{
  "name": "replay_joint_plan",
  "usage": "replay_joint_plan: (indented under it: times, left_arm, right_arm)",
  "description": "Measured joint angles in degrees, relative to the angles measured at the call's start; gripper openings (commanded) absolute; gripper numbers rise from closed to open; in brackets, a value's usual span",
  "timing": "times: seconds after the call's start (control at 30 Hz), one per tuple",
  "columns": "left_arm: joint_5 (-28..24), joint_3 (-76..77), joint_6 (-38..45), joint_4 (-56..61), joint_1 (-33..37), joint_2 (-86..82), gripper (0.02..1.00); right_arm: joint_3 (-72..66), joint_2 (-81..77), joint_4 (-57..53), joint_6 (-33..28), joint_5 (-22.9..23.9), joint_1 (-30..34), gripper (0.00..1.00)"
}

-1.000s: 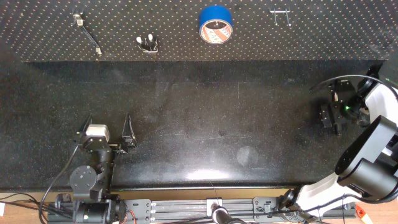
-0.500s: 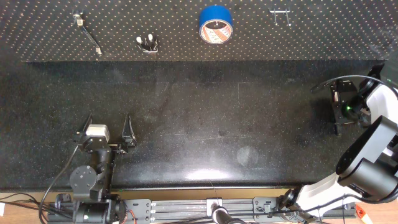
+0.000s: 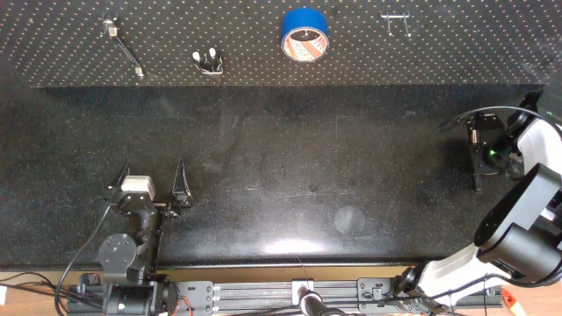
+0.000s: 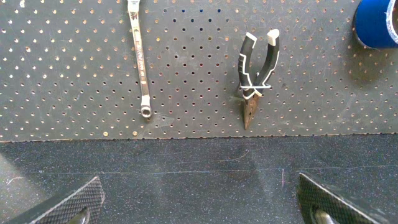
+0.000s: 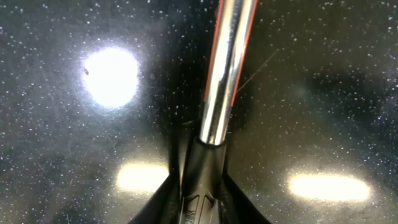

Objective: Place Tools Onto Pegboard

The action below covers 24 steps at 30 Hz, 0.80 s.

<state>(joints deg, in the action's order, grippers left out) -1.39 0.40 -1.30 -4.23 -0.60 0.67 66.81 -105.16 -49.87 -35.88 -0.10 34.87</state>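
Our right gripper, at the right edge of the bench, pinches a chrome-shafted tool. We fear the slick shaft may slip or swing before reaching the pegboard. Our left gripper rests spread.

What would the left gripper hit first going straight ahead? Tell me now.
Probably the pegboard: the open left gripper points across the tabletop at the stretch between the wrench and the pliers, though its height is unclear.
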Motion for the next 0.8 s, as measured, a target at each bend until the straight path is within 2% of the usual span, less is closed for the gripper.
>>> replay_joint_plan:
  times: [0.07, 0.1, 0.23, 0.3, 0.5, 0.57, 0.67, 0.8]
  left_arm:
    - [0.0, 0.0, 0.0, 0.0, 0.0, 0.0, 0.996]
    - [0.0, 0.0, 0.0, 0.0, 0.0, 0.0, 0.996]
    - [0.0, 0.0, 0.0, 0.0, 0.0, 0.0, 0.996]
    - [0.0, 0.0, 0.0, 0.0, 0.0, 0.0, 0.993]
    - [0.0, 0.0, 0.0, 0.0, 0.0, 0.0, 0.993]
    - [0.0, 0.0, 0.0, 0.0, 0.0, 0.0, 0.993]
    - [0.0, 0.0, 0.0, 0.0, 0.0, -0.1, 0.996]
    - [0.0, 0.0, 0.0, 0.0, 0.0, 0.0, 0.996]
  right_arm:
    - [0.0, 0.0, 0.0, 0.0, 0.0, 0.0, 0.185]
    - [0.0, 0.0, 0.0, 0.0, 0.0, 0.0, 0.134]
    - [0.1, 0.0, -0.1, 0.0, 0.0, 0.0, 0.132]
    - [0.1, 0.0, -0.2, 0.0, 0.0, 0.0, 0.08]
    - [0.1, 0.4, -0.8, 0.4, -0.5, 0.0, 0.075]
    - [-0.2, 2.0, -1.2, 1.3, -1.9, 0.0, 0.075]
    - [-0.4, 12.5, -1.4, 5.8, -5.0, 0.0, 0.073]
    - [-0.4, 27.0, -3.3, 9.3, -13.7, -0.7, 0.071]
